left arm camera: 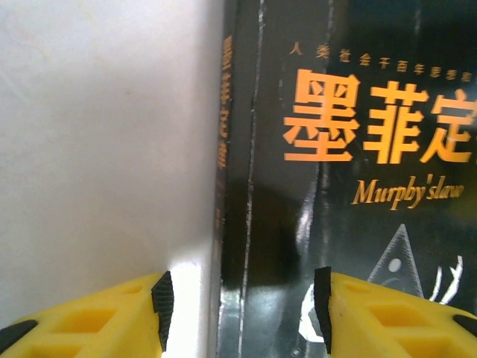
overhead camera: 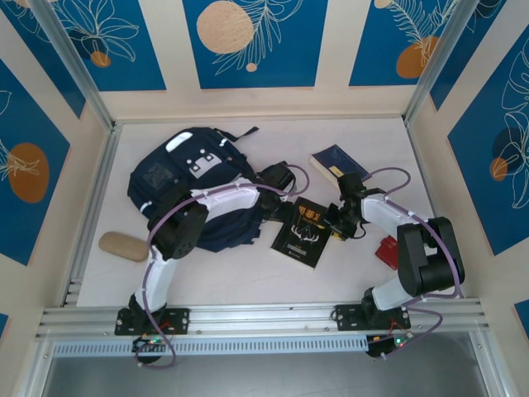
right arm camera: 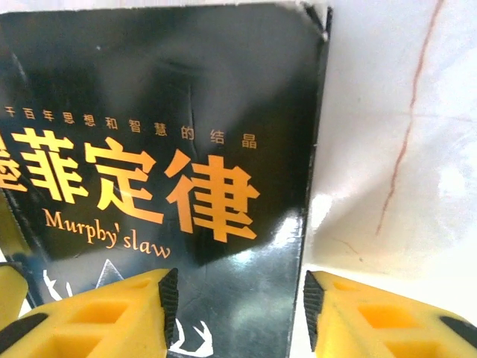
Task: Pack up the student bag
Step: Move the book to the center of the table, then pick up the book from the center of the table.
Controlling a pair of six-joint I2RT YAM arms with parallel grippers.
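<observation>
- I am looking at a white table top (overhead camera: 240,277) closed in by cream wall panels (overhead camera: 169,50). The panels carry blue leaf-and-orange-disc prints (overhead camera: 256,41). Aluminium corner posts (overhead camera: 70,62) stand at the back, and an aluminium rail (overhead camera: 264,314) runs along the near edge.
- The large dark navy fabric student bag (overhead camera: 194,178), white-striped with a light grey patch, lies on the left half of the table toward the back. The left arm's forearm crosses over its near side.
- A black glossy paperback book (overhead camera: 299,236) with orange lettering lies flat at centre, just right of the bag.
- The left gripper (left arm camera: 242,298) sits low at the book's spine edge with its yellow fingers (left arm camera: 112,321) moderately parted. One finger is over bare table and the other over the cover, with nothing clamped.
- The right gripper (right arm camera: 240,298) straddles the opposite edge the same way, jaws moderately parted and gripping nothing.
- A dark blue book (overhead camera: 337,161) lies at rear right, a small red object (overhead camera: 387,251) near the right arm, and a tan oblong block (overhead camera: 122,246) at the left edge.
- A thin reddish-brown line (right arm camera: 406,127) marks the surface beside the black book.
</observation>
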